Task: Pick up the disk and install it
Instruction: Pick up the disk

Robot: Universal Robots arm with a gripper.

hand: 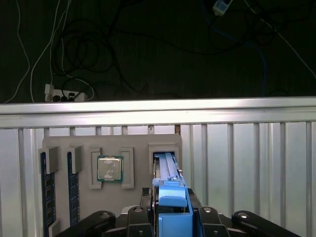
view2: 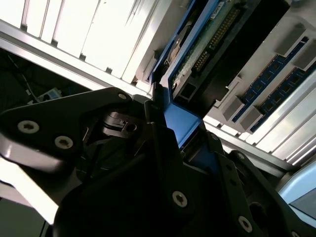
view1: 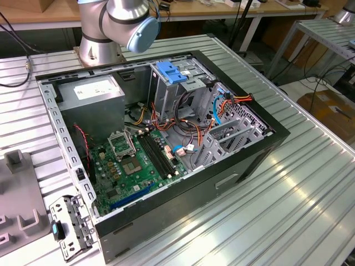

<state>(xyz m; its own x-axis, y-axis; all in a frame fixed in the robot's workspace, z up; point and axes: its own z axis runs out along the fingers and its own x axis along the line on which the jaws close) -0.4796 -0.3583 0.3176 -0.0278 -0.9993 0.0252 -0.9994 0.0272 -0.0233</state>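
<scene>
overhead glare on table [view1: 304, 184], deep shadows

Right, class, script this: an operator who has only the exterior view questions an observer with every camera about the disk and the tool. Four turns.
Operator: Where is the disk?
Observer: In the first wrist view the disk stands on edge in a slot of a grey tray.
Operator: Is the tool on it?
Observer: In both wrist views the tool is opening at the disk's blue rail.
</scene>
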